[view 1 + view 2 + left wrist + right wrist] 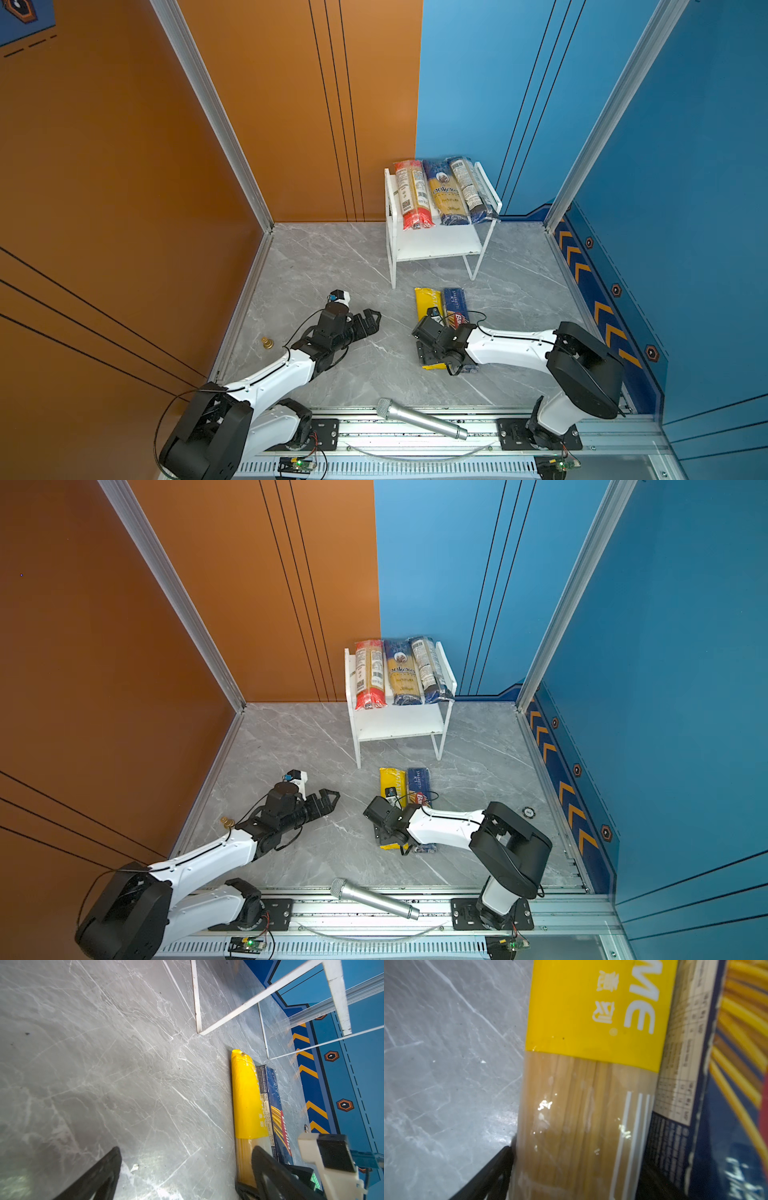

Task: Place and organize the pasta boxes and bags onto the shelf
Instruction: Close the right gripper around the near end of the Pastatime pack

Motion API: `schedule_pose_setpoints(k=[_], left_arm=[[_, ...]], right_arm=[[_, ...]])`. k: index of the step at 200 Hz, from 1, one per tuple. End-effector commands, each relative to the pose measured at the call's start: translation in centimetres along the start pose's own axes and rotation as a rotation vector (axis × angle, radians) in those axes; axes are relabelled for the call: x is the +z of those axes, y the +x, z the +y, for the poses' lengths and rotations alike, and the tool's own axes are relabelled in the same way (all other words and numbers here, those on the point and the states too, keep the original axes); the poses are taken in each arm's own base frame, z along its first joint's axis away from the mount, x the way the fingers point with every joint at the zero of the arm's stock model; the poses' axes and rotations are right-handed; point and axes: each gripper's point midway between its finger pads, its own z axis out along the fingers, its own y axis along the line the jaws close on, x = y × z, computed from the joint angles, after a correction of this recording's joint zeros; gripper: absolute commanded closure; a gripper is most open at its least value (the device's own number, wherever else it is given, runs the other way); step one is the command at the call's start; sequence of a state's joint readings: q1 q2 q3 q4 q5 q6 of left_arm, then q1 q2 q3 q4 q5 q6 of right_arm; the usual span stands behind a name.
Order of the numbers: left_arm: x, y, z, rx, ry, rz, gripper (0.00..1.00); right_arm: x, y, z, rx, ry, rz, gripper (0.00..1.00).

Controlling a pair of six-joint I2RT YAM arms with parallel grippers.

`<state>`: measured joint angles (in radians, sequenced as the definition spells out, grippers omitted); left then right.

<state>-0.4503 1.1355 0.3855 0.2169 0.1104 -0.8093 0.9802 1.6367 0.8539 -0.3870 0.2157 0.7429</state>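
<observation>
The white shelf (pixel 440 243) stands at the back, and its top board holds a red-ended bag (pixel 411 195), the "ankara" bag (pixel 446 195) and a dark navy bag (pixel 471 189) side by side. In front of it a yellow bag (pixel 427 301) (pixel 591 1012) and the blue Barilla box (pixel 455 301) (pixel 726 1105) lie flat, touching along their long sides. My right gripper (pixel 440 359) (pixel 579 1157) is down over the yellow bag's clear near end, open, one finger against each side. My left gripper (pixel 376 318) (pixel 187 1149) hovers open and empty over bare floor to the left.
A silver microphone (pixel 422 419) lies on the front rail. A small brass object (pixel 267 343) sits by the left wall and a black disc (pixel 528 811) by the right wall. The shelf's thin white legs (pixel 198 1001) stand just beyond the two packs.
</observation>
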Motion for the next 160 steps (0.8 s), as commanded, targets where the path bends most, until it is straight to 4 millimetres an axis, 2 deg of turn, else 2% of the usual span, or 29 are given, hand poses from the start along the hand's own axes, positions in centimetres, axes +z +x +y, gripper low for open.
schedule_pose_setpoints(k=[1,57,160], left_arm=[[-0.1,0.23,0.3,0.001,-0.002,0.011,0.02],[-0.1,0.24,0.46,0.002,-0.005,0.01,0.02],[-0.39,0.16,0.78,-0.005,-0.006,0.0,0.02]], right_arm=[[1.15,2.89,-1.66,-0.008,0.082,0.102,0.18],[1.35,3.25,-2.38,-0.031,0.147,0.113,0.21],[1.81,3.7,-2.32,-0.045,0.166,0.134,0.25]])
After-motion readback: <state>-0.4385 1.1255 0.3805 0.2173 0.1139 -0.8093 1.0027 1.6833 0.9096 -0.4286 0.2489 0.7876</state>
